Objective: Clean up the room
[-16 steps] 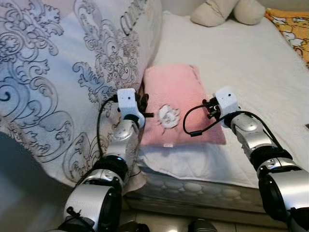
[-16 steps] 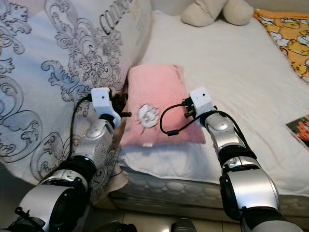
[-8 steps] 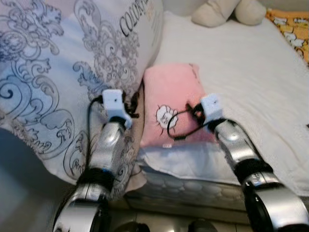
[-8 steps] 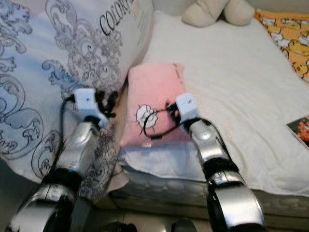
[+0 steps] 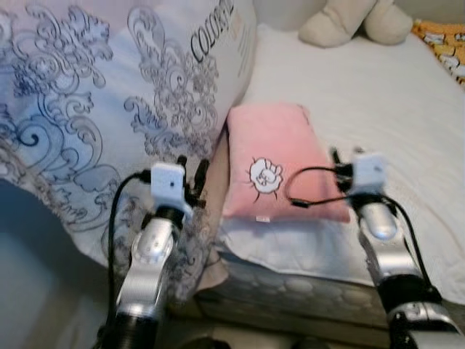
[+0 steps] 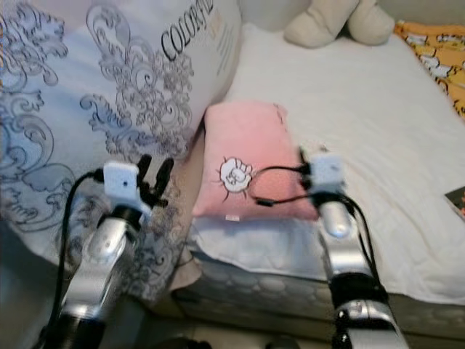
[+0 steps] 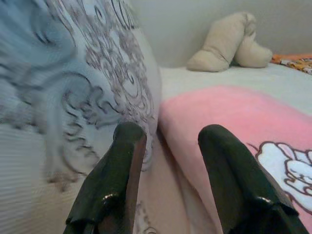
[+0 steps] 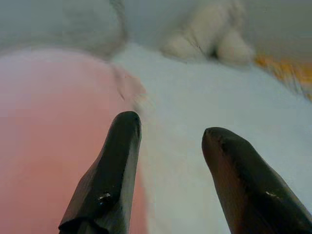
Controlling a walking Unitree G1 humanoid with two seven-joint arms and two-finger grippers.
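A pink pillow point(image 5: 276, 163) with a white cartoon patch lies on the white bed sheet point(image 5: 392, 94) near the mattress's front edge. Against its left side leans a large white duvet point(image 5: 102, 109) with grey scroll patterns. My left gripper point(image 5: 192, 171) is open and empty, held in front of the duvet just left of the pillow's near corner; the left wrist view shows its fingers point(image 7: 122, 165) framing the seam between duvet and pillow. My right gripper point(image 8: 171, 127) is open and empty above the pillow's right edge, pink on one side and sheet on the other.
A beige plush toy point(image 5: 356, 18) sits at the far end of the bed. An orange printed blanket point(image 5: 447, 43) lies at the back right. A magazine corner point(image 6: 458, 198) shows at the right edge. The mattress side point(image 5: 305, 283) drops to the floor in front of me.
The view has shifted a little. My left gripper has drawn back from the pillow's left edge toward the duvet. My right gripper has moved from over the pillow to its right edge.
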